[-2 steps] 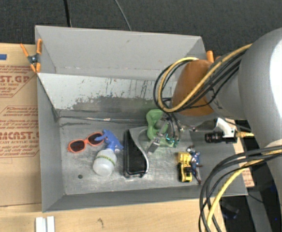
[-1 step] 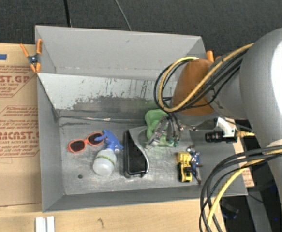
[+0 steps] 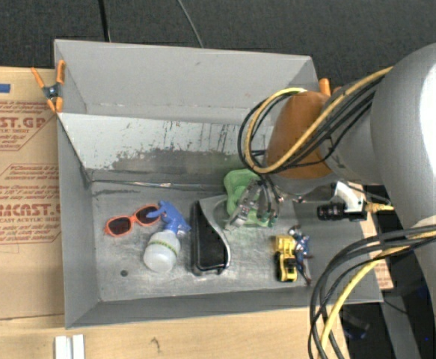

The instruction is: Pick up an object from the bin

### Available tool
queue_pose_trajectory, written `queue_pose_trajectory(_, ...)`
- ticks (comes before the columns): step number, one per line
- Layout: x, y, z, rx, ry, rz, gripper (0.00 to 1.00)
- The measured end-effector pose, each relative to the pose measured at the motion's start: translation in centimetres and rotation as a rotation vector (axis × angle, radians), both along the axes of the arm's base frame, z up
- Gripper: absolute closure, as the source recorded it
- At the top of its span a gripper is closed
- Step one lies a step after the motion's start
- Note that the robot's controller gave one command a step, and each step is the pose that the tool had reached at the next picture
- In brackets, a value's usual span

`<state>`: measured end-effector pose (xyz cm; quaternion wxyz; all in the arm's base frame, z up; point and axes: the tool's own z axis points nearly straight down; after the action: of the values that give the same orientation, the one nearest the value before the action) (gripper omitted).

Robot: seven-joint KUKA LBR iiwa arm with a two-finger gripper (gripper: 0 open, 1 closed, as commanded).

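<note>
My gripper (image 3: 251,208) hangs low in the right half of the bin, right over a green soft thing (image 3: 238,183) that lies against the back slope. Its metal fingers reach down onto the green thing's front edge; how far apart they stand is hidden by the wrist above. Just left of the gripper lies a black oblong case (image 3: 209,244). To its lower right sits a small yellow toy vehicle (image 3: 286,259) with a blue and white bit beside it.
Further left, a white spray bottle with a blue head (image 3: 164,239) lies on the floor, and orange sunglasses (image 3: 131,221) rest beside it. The arm with its orange cover and yellow cables covers the bin's right side.
</note>
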<state>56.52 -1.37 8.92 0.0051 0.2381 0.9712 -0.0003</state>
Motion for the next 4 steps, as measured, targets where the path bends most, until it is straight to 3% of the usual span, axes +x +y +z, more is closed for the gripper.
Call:
queue_pose_trajectory(1,0.0,-0.2,0.3,0.003,0.01,-0.029,1.0)
queue_pose_trajectory(2,-0.4,-1.8,1.2,0.003,0.009,-0.083,0.0)
queue_pose_trajectory(3,-0.4,-1.8,1.2,0.003,0.01,-0.082,1.0)
queue_pose_trajectory(4,-0.4,-1.8,1.2,0.002,0.011,-0.082,0.0)
